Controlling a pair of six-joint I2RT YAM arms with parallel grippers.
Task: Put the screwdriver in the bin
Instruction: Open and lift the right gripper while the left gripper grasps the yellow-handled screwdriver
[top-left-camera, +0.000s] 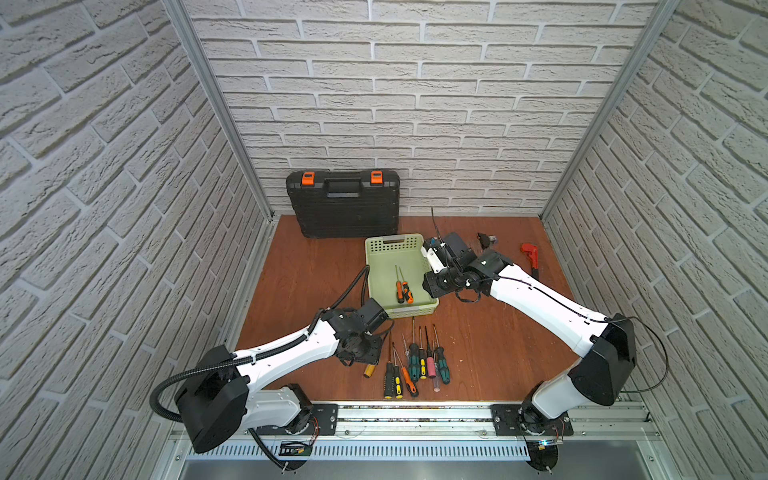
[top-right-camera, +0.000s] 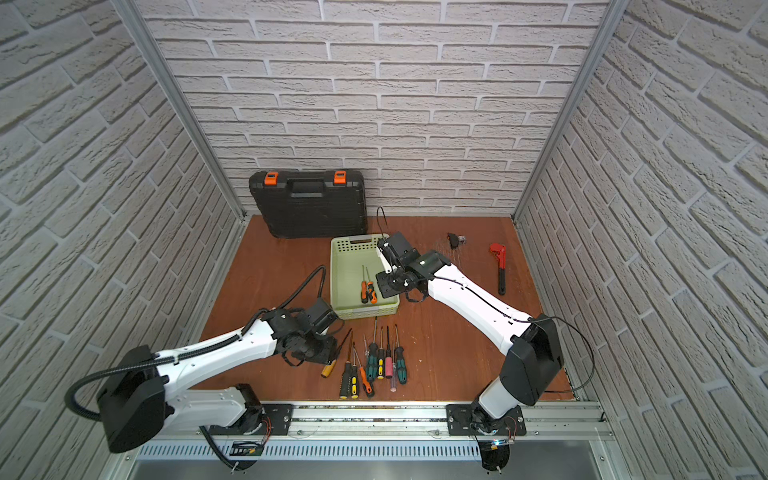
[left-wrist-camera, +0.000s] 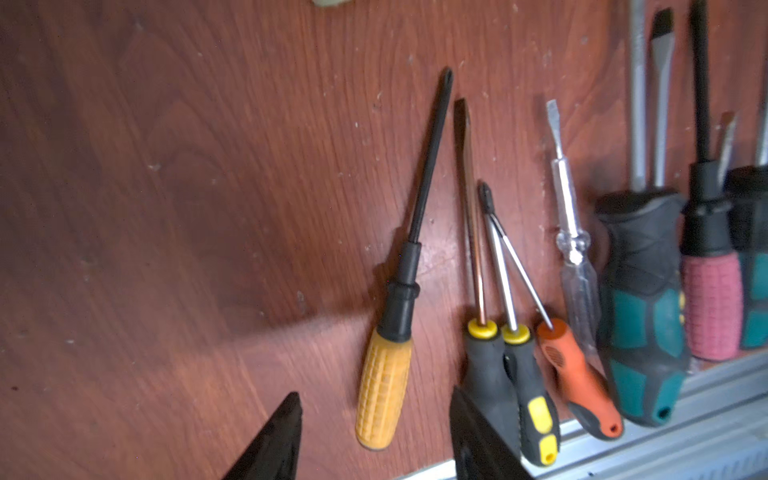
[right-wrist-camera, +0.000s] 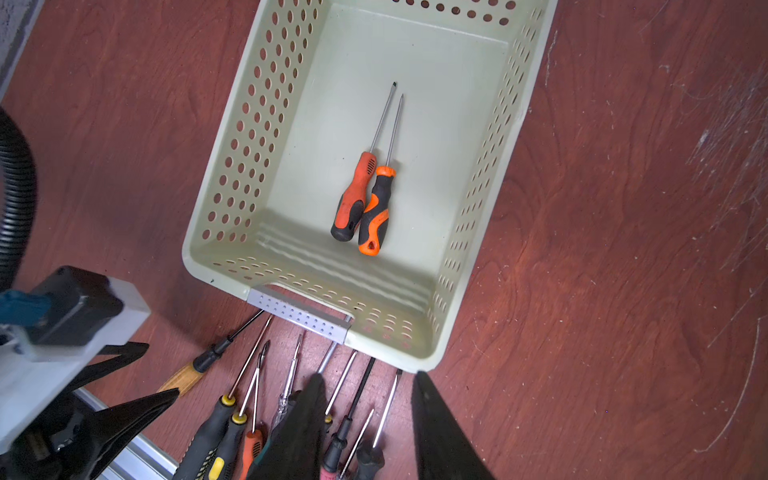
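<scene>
Screwdrivers line the near edge. I hold the left gripper half-open and empty, astride the yellow-handled screwdriver, which lies leftmost, outside the bin. One finger overlaps its black neighbour, so closing may snag both. Farther off, the right gripper hangs parted, empty. Only the left wrist view shows that overlap.

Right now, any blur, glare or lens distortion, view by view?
Left wrist view: soft, the yellow-handled screwdriver is slightly smeared, patchy shadow on the table. Right wrist view: the bin is sharp, the right claw is close and defocused. Both top views: crisp, even light, no strong glare, brick walls splayed by the wide lens.
</scene>
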